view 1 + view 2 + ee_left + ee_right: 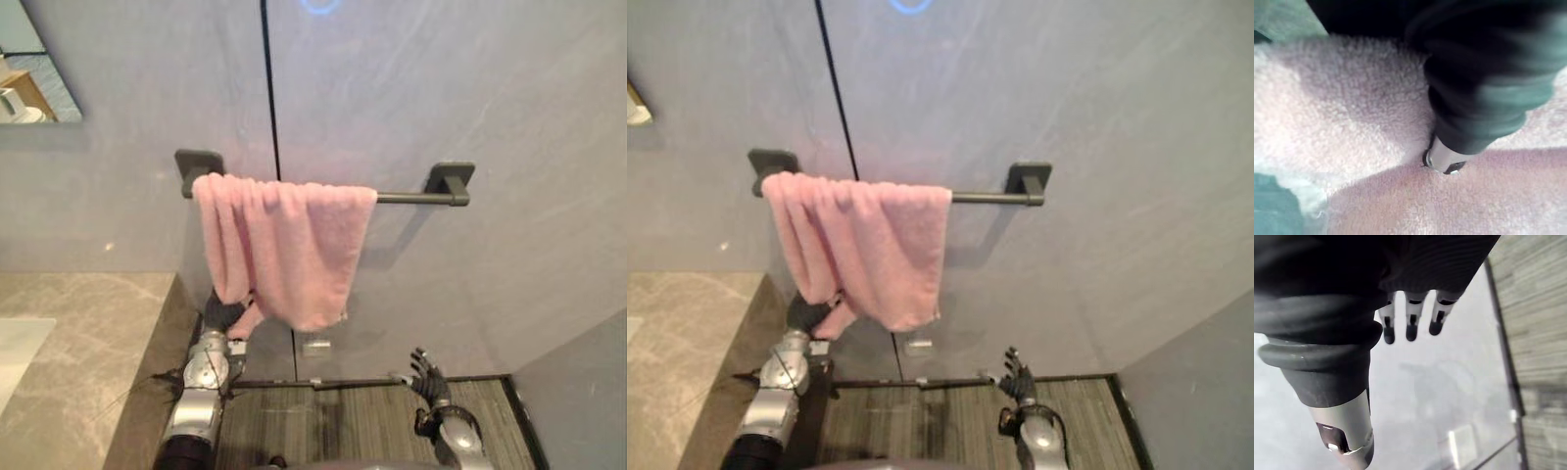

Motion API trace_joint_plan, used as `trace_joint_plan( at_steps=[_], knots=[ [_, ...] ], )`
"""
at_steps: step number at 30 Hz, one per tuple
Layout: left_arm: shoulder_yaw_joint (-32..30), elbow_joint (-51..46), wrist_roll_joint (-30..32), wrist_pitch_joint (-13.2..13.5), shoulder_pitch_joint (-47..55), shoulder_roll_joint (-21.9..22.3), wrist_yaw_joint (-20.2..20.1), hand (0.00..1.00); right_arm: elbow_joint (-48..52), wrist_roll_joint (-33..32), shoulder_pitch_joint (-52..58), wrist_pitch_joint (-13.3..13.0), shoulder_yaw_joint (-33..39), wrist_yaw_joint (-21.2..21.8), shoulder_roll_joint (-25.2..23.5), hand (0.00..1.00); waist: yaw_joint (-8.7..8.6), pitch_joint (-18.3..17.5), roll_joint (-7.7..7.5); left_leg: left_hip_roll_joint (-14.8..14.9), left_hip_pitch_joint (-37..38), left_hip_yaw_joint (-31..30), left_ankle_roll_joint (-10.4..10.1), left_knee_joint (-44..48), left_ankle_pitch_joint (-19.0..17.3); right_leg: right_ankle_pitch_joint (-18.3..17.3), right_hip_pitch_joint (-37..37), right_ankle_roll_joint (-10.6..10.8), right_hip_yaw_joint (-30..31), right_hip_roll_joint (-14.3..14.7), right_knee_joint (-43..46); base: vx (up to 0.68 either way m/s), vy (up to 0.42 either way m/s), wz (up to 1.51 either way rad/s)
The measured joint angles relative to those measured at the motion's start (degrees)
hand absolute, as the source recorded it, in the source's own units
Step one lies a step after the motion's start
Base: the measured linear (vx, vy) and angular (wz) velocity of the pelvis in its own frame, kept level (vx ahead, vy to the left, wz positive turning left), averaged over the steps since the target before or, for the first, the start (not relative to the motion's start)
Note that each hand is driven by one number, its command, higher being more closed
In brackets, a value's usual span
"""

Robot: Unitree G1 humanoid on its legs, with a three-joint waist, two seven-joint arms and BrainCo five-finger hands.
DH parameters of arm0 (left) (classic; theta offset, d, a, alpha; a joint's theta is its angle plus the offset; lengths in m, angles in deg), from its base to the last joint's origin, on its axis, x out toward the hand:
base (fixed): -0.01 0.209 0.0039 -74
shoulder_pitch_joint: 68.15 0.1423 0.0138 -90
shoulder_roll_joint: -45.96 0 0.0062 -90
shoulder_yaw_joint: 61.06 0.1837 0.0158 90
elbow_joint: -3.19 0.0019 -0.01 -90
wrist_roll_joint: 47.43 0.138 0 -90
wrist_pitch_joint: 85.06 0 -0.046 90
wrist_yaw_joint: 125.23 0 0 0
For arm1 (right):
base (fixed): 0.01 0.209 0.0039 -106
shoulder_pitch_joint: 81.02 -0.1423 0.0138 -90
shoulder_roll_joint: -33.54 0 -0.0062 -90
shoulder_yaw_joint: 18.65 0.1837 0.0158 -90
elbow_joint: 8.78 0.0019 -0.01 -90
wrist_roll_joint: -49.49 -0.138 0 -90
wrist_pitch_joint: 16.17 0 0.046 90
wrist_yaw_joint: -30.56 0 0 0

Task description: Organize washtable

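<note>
towel: pink towel [284, 245] hangs bunched over the towel bar [409, 198] on the grey wall [470, 98], toward the bar's left end. The bar's right end is bare and the hem hangs uneven.
left hand: my left hand [223, 315] is up under the towel's lower left corner, touching the cloth. The left wrist view has it pressed into the pile; I cannot tell whether it is clamped.
right hand: my right hand [429, 380] is in the air high above the floor [362, 421], well apart from the towel. Its fingers [1410, 330] are straight and apart, holding nothing.
bench: stone bench [78, 333] lies below the bar's left end.
handling: I judge it soft, light and limp. The terry should grip well, but a one-sided pull may slide it off the bar.
hold: I'd pinch the hem corners and spread evenly along the bar.
</note>
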Motion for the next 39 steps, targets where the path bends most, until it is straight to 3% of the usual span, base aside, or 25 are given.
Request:
trace_joint_plan(
  at_steps=[5,9,25,39],
  knots=[
    [0.0,-0.4,-1.1,0.1,0.0,-1.0,0.0,1.00,6.4,0.4,-0.5,-0.3,-0.9,0.3,0.5,0.00,0.08,0.2,0.28,-0.1,-0.2,-0.2,0.0,0.0,0.0,0.2,-0.5,0.2,0.2,0.0,0.0,-0.02,-0.009,-0.05],
    [0.0,-0.9,-1.2,0.2,0.0,-1.8,0.0,1.00,10.5,1.0,-2.7,-1.1,-3.3,0.5,3.7,0.00,0.02,0.3,0.30,-0.3,-0.4,-0.7,0.0,0.0,0.0,0.5,-0.6,0.4,0.2,-0.1,-0.4,0.00,0.000,0.00],
    [2.7,-6.9,-2.3,0.5,-0.2,-1.9,-0.1,1.00,13.5,2.1,-12.1,-2.1,-14.2,2.8,10.0,0.00,-0.02,1.0,1.28,-0.4,-1.9,-4.0,0.0,0.1,0.0,0.8,-1.5,0.5,0.1,0.0,-0.1,0.00,-0.009,0.02],
    [6.2,-7.1,-3.2,1.4,-1.4,-1.2,-0.1,1.00,14.9,2.0,-19.4,-2.0,-25.0,5.2,10.0,0.00,0.12,1.0,1.35,-0.4,-1.9,-5.0,0.1,0.1,0.1,0.8,-1.6,0.5,-0.1,0.2,0.2,-0.01,-0.008,0.01]
  ],
)
